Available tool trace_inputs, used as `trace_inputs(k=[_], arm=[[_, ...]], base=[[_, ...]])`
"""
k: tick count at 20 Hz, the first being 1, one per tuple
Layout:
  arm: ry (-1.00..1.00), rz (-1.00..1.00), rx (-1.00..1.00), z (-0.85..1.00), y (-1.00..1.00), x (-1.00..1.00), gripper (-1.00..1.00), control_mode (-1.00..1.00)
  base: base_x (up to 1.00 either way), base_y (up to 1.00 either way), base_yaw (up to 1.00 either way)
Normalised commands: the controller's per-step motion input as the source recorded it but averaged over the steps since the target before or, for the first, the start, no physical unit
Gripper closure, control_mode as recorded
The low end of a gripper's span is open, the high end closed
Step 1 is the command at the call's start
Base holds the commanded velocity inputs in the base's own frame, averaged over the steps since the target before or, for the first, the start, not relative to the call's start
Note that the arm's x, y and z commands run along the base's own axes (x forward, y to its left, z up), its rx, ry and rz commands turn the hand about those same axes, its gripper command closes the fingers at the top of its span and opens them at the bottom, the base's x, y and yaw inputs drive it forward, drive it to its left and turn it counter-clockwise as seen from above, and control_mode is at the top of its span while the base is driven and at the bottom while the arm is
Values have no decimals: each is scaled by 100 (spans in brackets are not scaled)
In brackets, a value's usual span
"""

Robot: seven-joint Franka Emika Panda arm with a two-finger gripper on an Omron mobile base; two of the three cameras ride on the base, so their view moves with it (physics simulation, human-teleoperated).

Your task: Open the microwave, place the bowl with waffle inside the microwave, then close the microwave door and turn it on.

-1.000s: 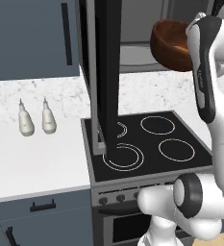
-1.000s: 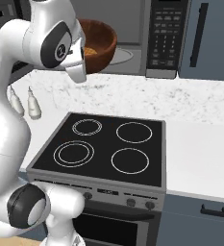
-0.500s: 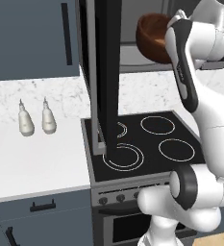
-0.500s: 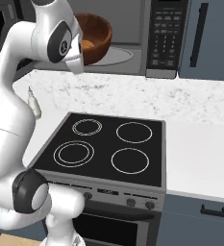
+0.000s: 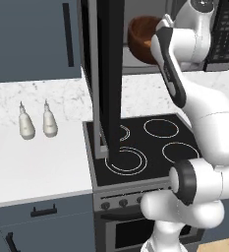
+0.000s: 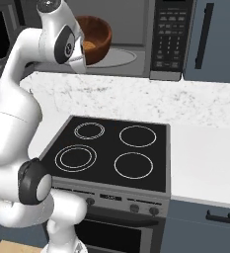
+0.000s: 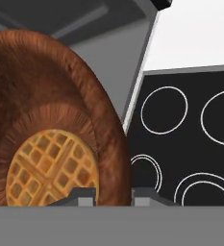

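Gripper (image 7: 114,193) pinches your stiff wooden bowl (image 7: 60,120) by its rim at the microwave (image 6: 151,34) mouth; the loose waffle (image 7: 51,168) may slide.

A black four-burner stove (image 6: 111,153) sits flush in a white speckled surface (image 6: 205,148), its burners drawn as white rings. A row of knobs (image 6: 131,206) runs along its front edge above the oven door. On the surface left of the stove, two pale shakers (image 5: 36,120) stand upright just beside each other, near the back edge. Blue-grey cabinets (image 5: 32,39) with dark bar handles hang above, and matching drawers (image 5: 42,212) sit below the surface.
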Motion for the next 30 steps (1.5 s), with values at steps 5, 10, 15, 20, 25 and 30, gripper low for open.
trace_inputs(k=[5,10,15,20,25,30], arm=[[2,0,-3,-2,11,51,100,-100],[0,0,-1,-21,2,47,100,-100],[0,0,0,-26,0,48,100,-100],[-2,0,0,-1,2,49,100,-100],[-4,0,0,0,0,54,100,-100],[-8,0,0,0,0,43,-100,-100]], base=[[0,0,0],[0,0,0],[0,0,0],[0,0,0],[0,0,0],[0,0,0]])
